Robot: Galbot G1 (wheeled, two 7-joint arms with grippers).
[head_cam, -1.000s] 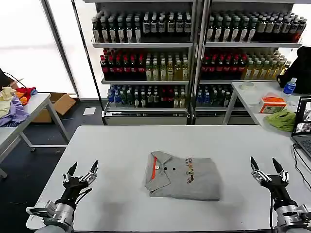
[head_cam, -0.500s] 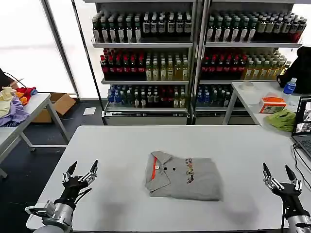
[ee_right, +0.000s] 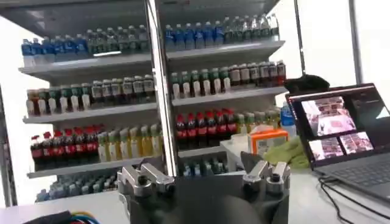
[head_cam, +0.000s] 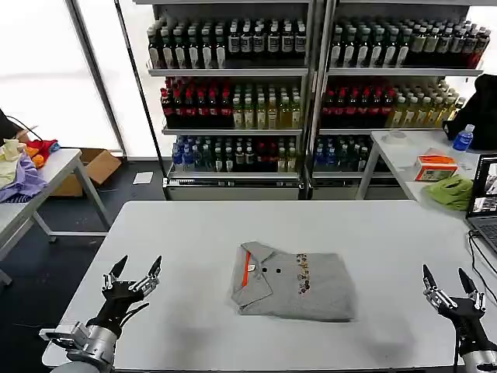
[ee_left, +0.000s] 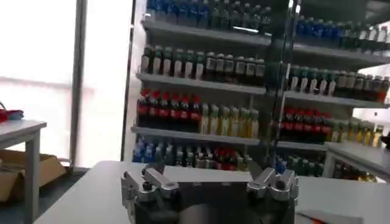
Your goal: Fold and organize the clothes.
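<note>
Head view: a folded light grey collared polo shirt with orange collar lining (head_cam: pixel 293 285) lies mid-way across the white rectangular table (head_cam: pixel 194 233). Left gripper (head_cam: pixel 133 273) and right gripper (head_cam: pixel 447 283), fingers spread, hover at the near corners, apparently clear of the tabletop.

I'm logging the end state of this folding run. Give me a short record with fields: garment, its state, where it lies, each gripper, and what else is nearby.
garment: grey polo shirt with orange collar lining
state: folded into a compact rectangle, collar toward the robot's left
place: middle of the white table, lying flat
left gripper: open, above the table's near left corner, apart from the shirt
right gripper: open, near the table's right edge, apart from the shirt
nearby: laptop on the right edge; drink shelves behind
</note>
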